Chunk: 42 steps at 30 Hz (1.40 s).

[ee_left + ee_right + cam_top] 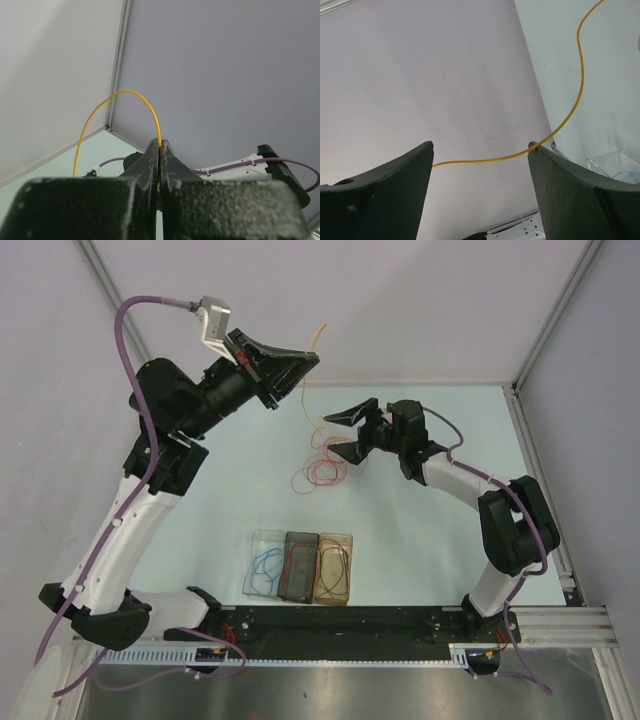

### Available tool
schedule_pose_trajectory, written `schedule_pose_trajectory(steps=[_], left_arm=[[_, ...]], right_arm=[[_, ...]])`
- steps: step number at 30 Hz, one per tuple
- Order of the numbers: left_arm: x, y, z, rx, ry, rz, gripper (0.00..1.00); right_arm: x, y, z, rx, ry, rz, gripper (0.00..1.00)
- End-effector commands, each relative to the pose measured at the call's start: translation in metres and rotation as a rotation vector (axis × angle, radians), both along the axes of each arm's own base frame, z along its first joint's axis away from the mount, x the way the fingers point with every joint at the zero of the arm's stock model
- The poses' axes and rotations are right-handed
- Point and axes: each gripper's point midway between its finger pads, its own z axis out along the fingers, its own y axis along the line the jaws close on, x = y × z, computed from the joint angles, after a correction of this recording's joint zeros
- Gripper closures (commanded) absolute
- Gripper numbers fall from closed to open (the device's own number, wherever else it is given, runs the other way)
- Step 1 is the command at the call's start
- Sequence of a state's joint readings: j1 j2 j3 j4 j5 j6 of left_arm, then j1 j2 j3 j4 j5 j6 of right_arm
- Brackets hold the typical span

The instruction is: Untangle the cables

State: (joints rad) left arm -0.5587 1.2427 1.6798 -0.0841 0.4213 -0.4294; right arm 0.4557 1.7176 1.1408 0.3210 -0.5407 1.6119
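Left jaws pinch the yellow wire (pixel 125 91) up high; right jaws stand wide by the tangle.

My left arm (pixel 150 500) is raised at the far left. Its jaws are closed tight on the yellow wire, which arches above them and then drops toward the surface (pixel 430 540). My right jaws are spread wide and hold nothing. They sit just right of the red and orange tangle (pixel 322 468), which lies mid-surface. In the right wrist view the yellow wire crosses the gap at their tips, and I cannot tell whether it touches them. Three trays (pixel 262 534) sit near the bases, well apart from the tangle. The left one holds a blue wire (pixel 265 565), the middle a red wire (pixel 298 562) and the right an orange wire (pixel 335 565).
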Motion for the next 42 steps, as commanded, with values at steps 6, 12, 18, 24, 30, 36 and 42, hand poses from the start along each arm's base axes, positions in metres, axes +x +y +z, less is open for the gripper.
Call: schedule_pose_trajectory(steps=[6, 12, 18, 24, 30, 36, 42], left_arm=[[-0.008, 0.003, 0.008, -0.042, -0.034, -0.016, 1.0], [-0.009, 0.006, 0.003, -0.036, -0.032, -0.002, 1.0], [-0.021, 0.017, -0.008, -0.044, -0.015, 0.014, 1.0], [-0.024, 0.032, -0.04, -0.051, 0.061, 0.08, 1.0], [-0.017, 0.037, -0.085, -0.029, 0.163, 0.127, 1.0], [-0.002, 0.03, -0.135, 0.02, 0.276, 0.15, 1.0], [0.011, 0.025, -0.185, 0.068, 0.397, 0.192, 1.0]], right_arm=[[0.002, 0.012, 0.014, 0.063, -0.073, 0.036, 0.65], [0.002, 0.011, 0.022, 0.067, -0.132, 0.041, 1.0], [0.003, 0.003, 0.098, 0.104, -0.345, 0.047, 1.0], [-0.022, 0.003, 0.19, 0.07, -0.618, 0.119, 1.0], [-0.057, 0.009, 0.257, -0.029, -0.862, 0.204, 1.0], [-0.087, 0.006, 0.299, -0.084, -0.999, 0.239, 1.0], [-0.12, 0.01, 0.313, -0.143, -1.077, 0.263, 1.0]])
